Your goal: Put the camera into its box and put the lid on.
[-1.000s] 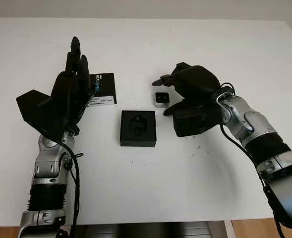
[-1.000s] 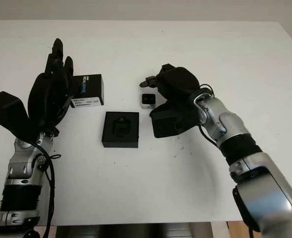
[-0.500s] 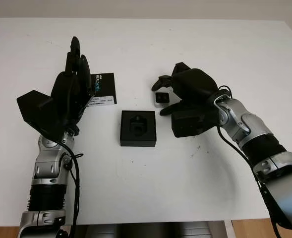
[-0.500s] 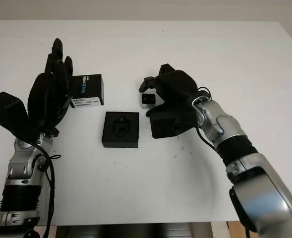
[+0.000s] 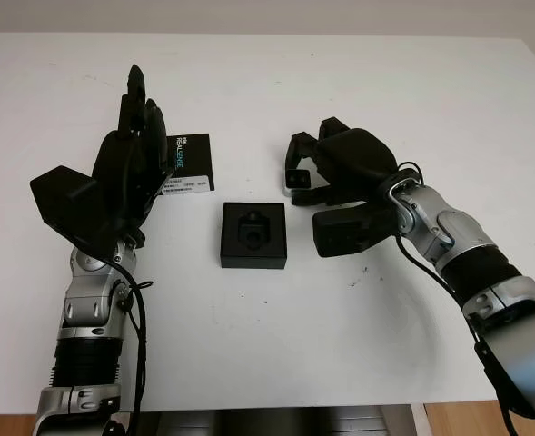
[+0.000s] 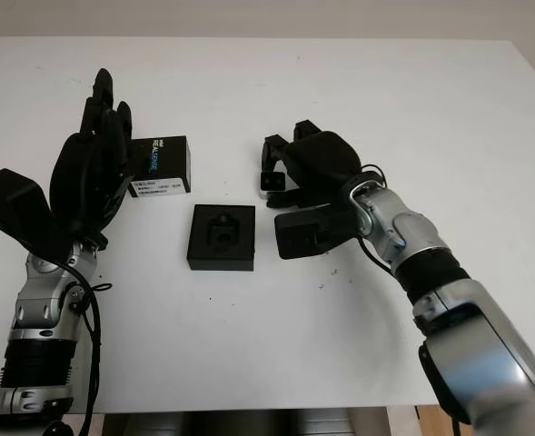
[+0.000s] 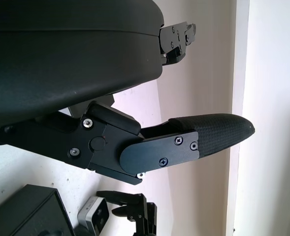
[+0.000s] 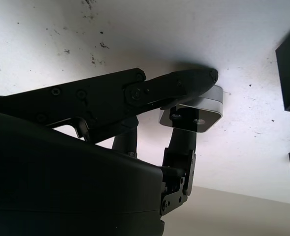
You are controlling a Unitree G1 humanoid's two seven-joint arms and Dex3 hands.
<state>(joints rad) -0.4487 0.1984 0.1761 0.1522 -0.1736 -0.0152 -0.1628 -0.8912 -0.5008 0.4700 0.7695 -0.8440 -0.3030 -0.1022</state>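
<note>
Right hand [image 5: 314, 173] fingers now closed around the camera [image 5: 293, 180], earlier only hovering, left hand [image 5: 135, 154] open, unmoved

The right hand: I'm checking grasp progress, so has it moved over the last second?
Yes. The right hand has shifted only slightly, and its fingers have closed around the small camera, which lies where it was.

Camera [image 5: 293, 178] half hidden under the right hand's [image 5: 326, 173] fingers
</note>
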